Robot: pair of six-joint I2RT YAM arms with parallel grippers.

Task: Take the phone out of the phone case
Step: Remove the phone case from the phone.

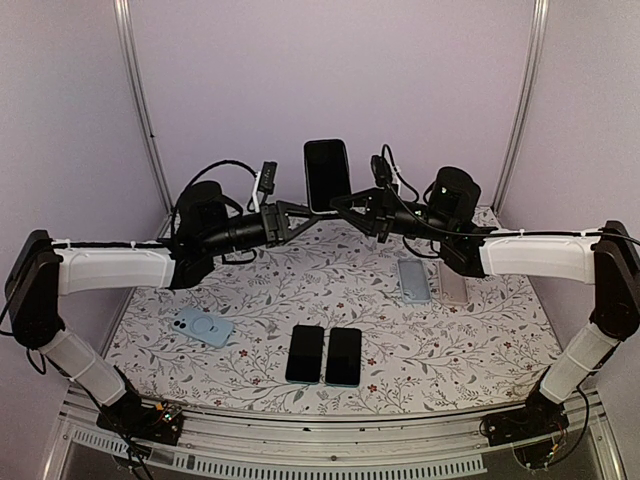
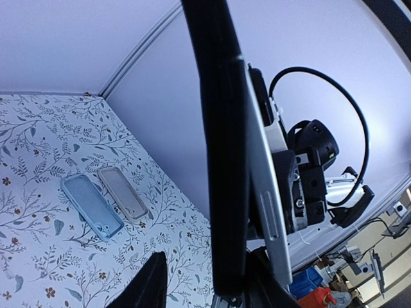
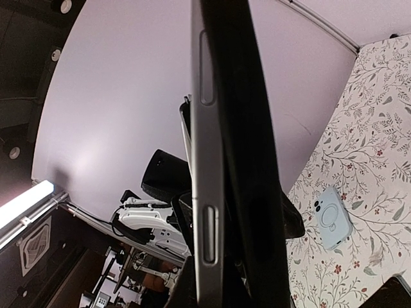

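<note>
The phone (image 1: 328, 175) stands upright in the air above the back middle of the table, dark face toward the top camera. Edge-on in the wrist views it is a black slab (image 2: 221, 160) (image 3: 244, 128) beside a grey strip (image 2: 263, 192) with side-button shapes. I cannot tell which is the phone case. My left gripper (image 1: 303, 212) (image 2: 212, 282) straddles its lower left corner, open, with a gap between one finger (image 2: 144, 285) and the slab. My right gripper (image 1: 350, 207) (image 3: 237, 256) is shut on its lower right part.
Two dark phones (image 1: 305, 353) (image 1: 343, 356) lie side by side at the front middle. A light blue case (image 1: 203, 327) (image 3: 334, 218) lies front left. A blue case (image 1: 413, 280) (image 2: 92, 205) and a grey case (image 1: 455, 287) (image 2: 123, 192) lie on the right.
</note>
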